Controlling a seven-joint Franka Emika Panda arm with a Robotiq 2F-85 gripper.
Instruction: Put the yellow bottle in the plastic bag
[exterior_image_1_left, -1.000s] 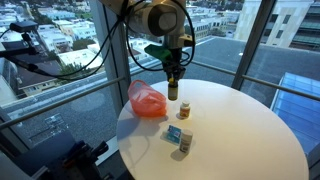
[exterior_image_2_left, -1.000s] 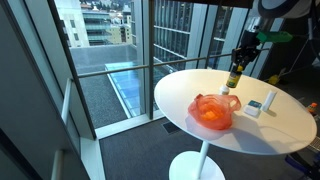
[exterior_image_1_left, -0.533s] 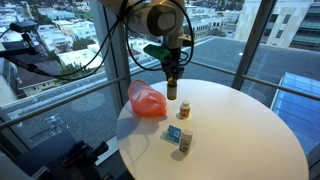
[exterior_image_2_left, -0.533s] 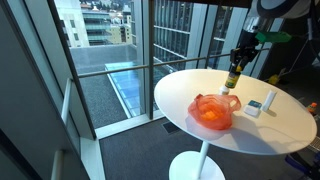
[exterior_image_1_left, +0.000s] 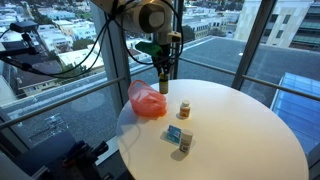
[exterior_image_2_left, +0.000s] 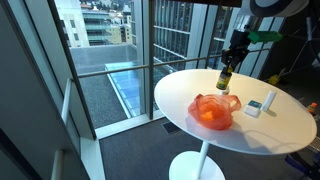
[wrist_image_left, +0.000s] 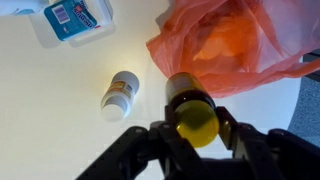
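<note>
— What's nearby?
— A pill bottle (wrist_image_left: 121, 93) and a blue box (wrist_image_left: 75, 18) stand on the table (exterior_image_1_left: 240, 120), off to one side. Nothing blocks the plastic bag (wrist_image_left: 235, 40).
— Grip?
— The fingers (wrist_image_left: 228, 130) are clamped on the yellow bottle (wrist_image_left: 195, 120), which has moved from beside the pill bottle to above the bag's edge.

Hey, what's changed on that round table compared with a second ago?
The gripper, shut on the yellow bottle, has carried it sideways toward the plastic bag; the wrist view shows the bottle at the bag's edge. Nothing was let go. The bag, the small white bottle and the boxes stayed put.
</note>
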